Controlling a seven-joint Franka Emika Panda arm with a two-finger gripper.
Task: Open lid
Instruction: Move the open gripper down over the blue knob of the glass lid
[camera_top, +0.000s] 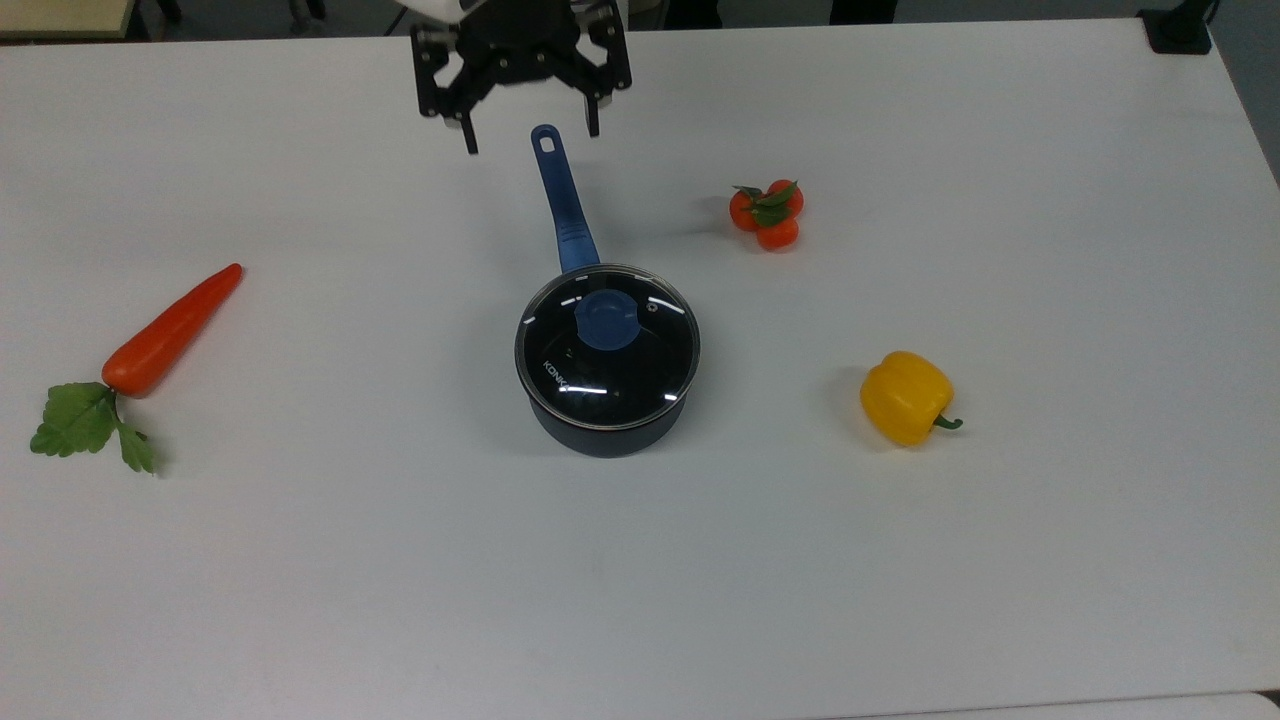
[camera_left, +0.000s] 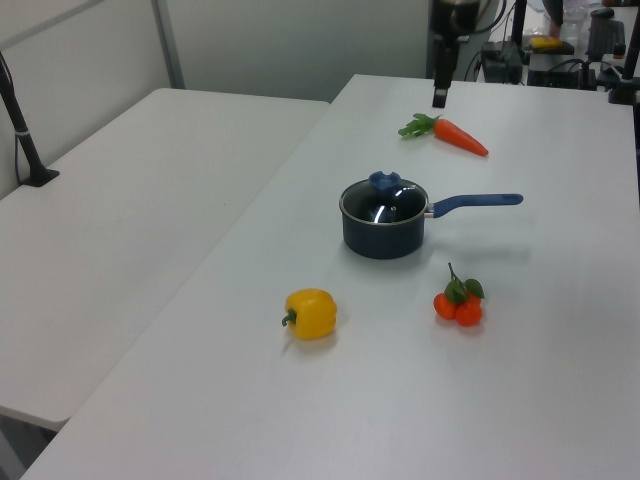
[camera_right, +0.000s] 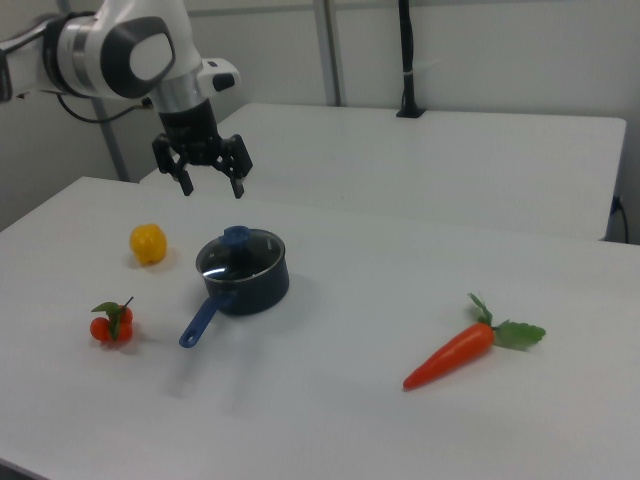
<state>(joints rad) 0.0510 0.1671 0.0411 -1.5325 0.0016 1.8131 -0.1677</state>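
lid (camera_top: 607, 347): clear glossy glass, thin bright metal rim, smooth blue plastic-looking knob
saucepan (camera_top: 600, 432): dark blue, smooth, slight sheen; handle matt blue
table (camera_top: 1000, 560): white, smooth, matt
gripper (camera_top: 531, 140): black, matt, hard plastic or metal look
carrot (camera_top: 170, 331): orange, smooth, faintly shiny; leaves matt green
bell pepper (camera_top: 905, 397): yellow, glossy
tomatoes (camera_top: 767, 215): red-orange, smooth, shiny

Top view: arm above hand (camera_top: 530, 140) cut off by top edge; saucepan (camera_top: 608, 428) contents unreadable thru lid (camera_top: 607, 346).
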